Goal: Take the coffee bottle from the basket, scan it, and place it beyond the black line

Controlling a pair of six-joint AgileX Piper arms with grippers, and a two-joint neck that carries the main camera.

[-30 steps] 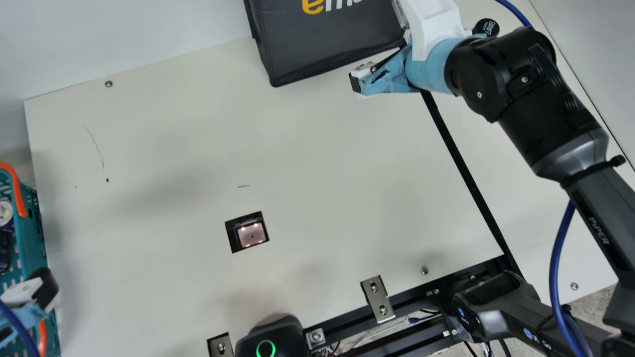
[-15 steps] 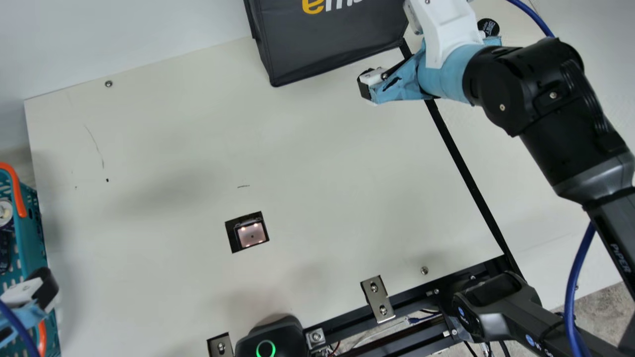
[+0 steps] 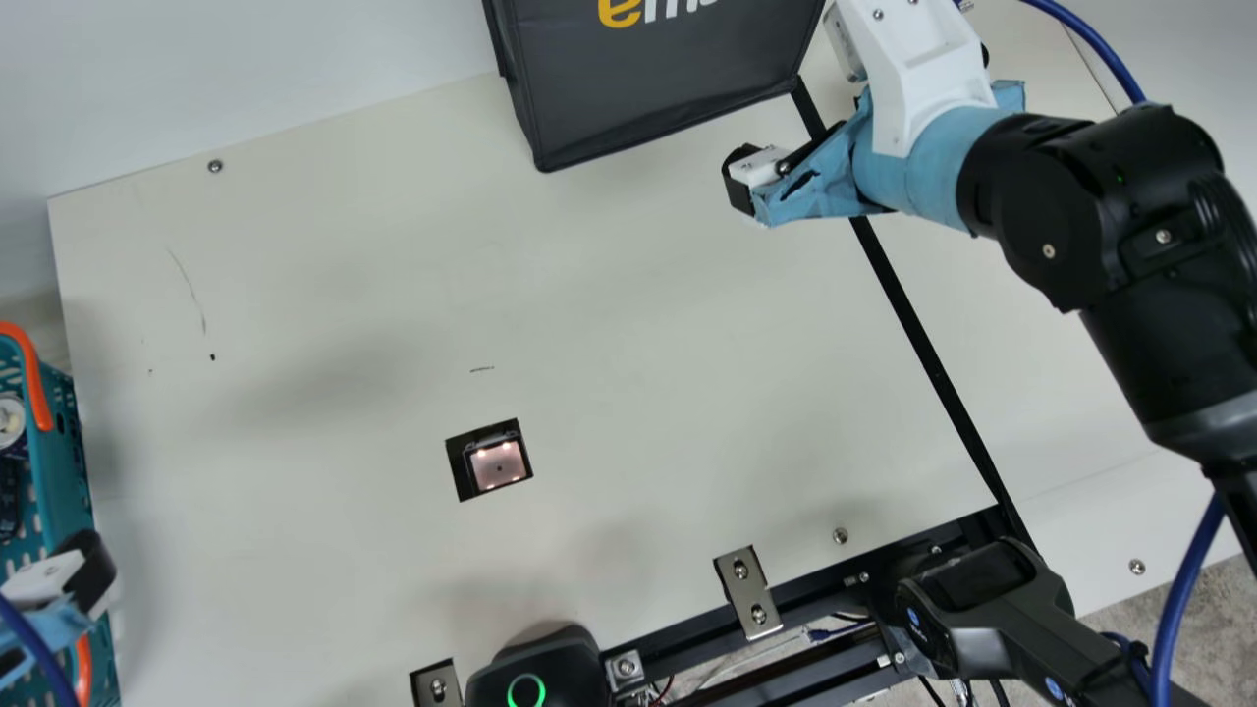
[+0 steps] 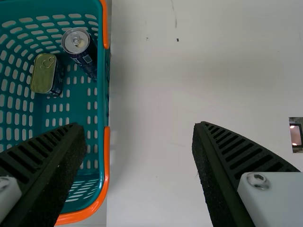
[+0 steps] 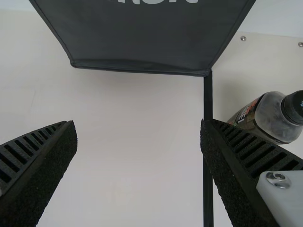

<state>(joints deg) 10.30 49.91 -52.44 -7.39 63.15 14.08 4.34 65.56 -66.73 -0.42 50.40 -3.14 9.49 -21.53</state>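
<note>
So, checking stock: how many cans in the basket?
2 in the teal plastic basket: round blue can near its wall, rectangular gold-lidded can beside it; more may be hidden.

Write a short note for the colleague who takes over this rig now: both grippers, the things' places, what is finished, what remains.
Left gripper: open, empty, by the basket.
Right gripper: open, empty, near the black line.
Coffee bottle: beyond the line. Scanner: set in the table.
Done: bottle out of the basket and placed. Scan: cannot be confirmed here.
Left: probably only checking the scan and parking the arms.
</note>
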